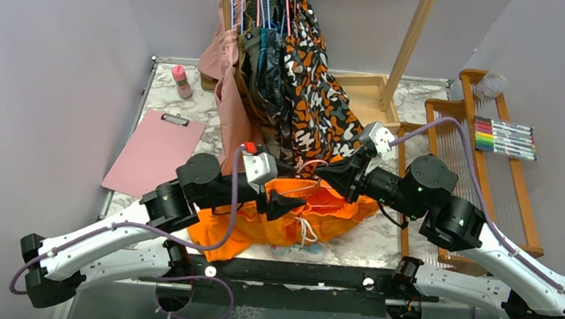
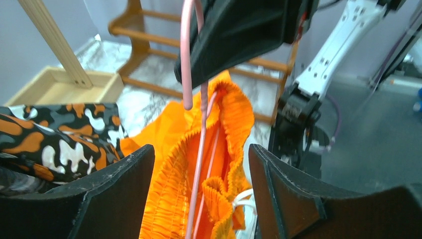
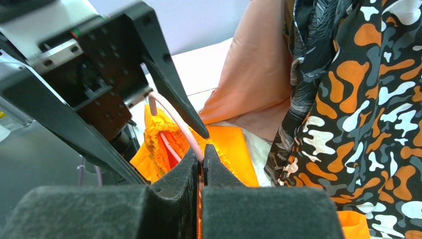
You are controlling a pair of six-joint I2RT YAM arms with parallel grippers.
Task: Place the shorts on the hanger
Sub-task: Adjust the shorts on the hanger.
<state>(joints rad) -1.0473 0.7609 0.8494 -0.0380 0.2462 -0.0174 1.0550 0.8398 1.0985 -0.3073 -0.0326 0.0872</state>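
Observation:
The bright orange shorts (image 1: 321, 217) lie bunched on the table between my two grippers. Their gathered waistband (image 2: 169, 184) stands open, with the white drawstring (image 2: 244, 199) beside it. The thin pink hanger (image 2: 186, 59) runs down into the waistband opening. My right gripper (image 3: 203, 154) is shut on the hanger's wire (image 3: 174, 119) just below the hook, above the shorts (image 3: 234, 149). My left gripper (image 2: 201, 152) is open, its jaws on either side of the waistband and hanger wire, touching neither. In the top view the left gripper (image 1: 291, 205) and right gripper (image 1: 332, 175) nearly meet.
A rack behind holds an orange-black-white patterned garment (image 1: 312, 93), a dusty pink garment (image 1: 227, 101) and blue hangers. A pink clipboard (image 1: 155, 152) and a small bottle (image 1: 182, 81) lie at the left. A wooden frame (image 1: 487, 170) and markers (image 1: 506, 138) are at the right.

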